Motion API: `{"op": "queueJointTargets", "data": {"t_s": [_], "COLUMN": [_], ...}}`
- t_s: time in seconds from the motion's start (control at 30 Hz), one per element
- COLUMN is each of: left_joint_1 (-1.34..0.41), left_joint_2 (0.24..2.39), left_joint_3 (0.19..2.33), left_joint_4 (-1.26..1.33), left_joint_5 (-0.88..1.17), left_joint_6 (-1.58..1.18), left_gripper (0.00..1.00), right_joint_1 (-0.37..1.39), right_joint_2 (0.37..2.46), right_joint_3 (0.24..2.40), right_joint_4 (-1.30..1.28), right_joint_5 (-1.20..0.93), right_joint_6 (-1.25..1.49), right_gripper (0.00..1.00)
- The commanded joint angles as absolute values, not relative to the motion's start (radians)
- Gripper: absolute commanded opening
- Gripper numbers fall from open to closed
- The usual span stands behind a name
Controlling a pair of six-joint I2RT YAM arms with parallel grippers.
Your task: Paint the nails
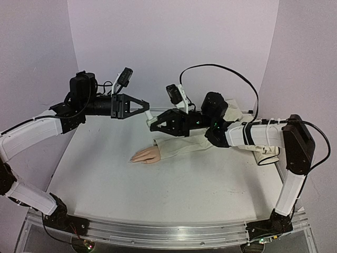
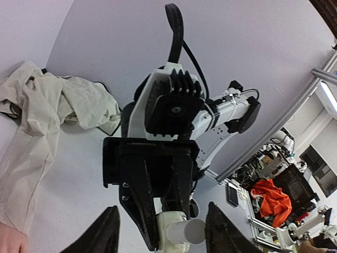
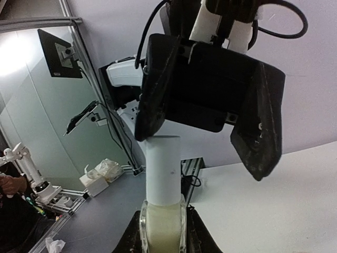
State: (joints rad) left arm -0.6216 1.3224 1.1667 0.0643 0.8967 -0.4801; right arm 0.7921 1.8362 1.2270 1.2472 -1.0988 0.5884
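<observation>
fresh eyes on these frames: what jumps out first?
The two grippers meet tip to tip in mid-air over the back of the white table. The right gripper is shut on a small white bottle, its cap pointed at the left gripper, whose jaws stand open at the cap. Below them a peach fake hand lies flat on the table, poking out of a beige sleeve.

The white plastic left arm (image 1: 31, 134) and right arm (image 1: 253, 136) have black joints. The left gripper (image 1: 146, 106) and right gripper (image 1: 152, 125) are black and pointed.
</observation>
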Motion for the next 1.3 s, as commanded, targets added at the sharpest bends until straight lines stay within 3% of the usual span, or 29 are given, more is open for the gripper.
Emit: {"op": "queueJointTargets", "data": {"t_s": [0.0,0.3,0.67,0.77,0.87,0.97,1.03,1.07,1.1,1.17,1.27], "left_joint_1": [-0.651,-0.688,-0.692,-0.692,-0.692,-0.693,-0.695,-0.695,-0.695,-0.695,-0.693], "left_joint_2": [1.339,1.336,1.376,1.377,1.367,1.353,1.352,1.359,1.371,1.397,1.403], "left_joint_3": [1.204,1.196,1.233,1.227,1.208,1.191,1.196,1.208,1.222,1.264,1.291], "left_joint_4": [0.144,0.146,0.145,0.143,0.128,0.068,-0.055,-0.109,-0.152,-0.218,-0.225], "left_joint_5": [0.992,0.998,0.938,0.903,0.812,0.587,0.364,0.292,0.246,0.218,0.267], "left_joint_6": [-0.474,-0.454,-0.469,-0.460,-0.446,-0.441,-0.466,-0.476,-0.478,-0.478,-0.463], "left_gripper": [0.47,0.49,0.08,0.00,0.00,0.00,0.00,0.00,0.00,0.00,0.01], "right_joint_1": [0.791,0.781,0.778,0.778,0.783,0.848,0.927,0.957,0.983,1.013,1.009], "right_joint_2": [1.838,1.855,1.855,1.832,1.766,1.723,1.744,1.760,1.771,1.780,1.782], "right_joint_3": [1.259,1.256,1.240,1.227,1.237,1.264,1.269,1.259,1.242,1.228,1.242], "right_joint_4": [1.493,1.526,1.512,1.386,1.034,0.792,0.773,0.824,0.916,1.036,1.026], "right_joint_5": [-1.163,-1.086,-1.068,-1.005,-0.724,0.064,0.590,0.753,0.861,0.880,0.660], "right_joint_6": [0.748,0.796,0.761,0.644,0.377,0.210,0.111,0.060,-0.023,-0.124,-0.109], "right_gripper": [0.00,0.00,0.00,0.00,0.00,0.00,0.00,0.00,0.00,0.00,0.00]}}
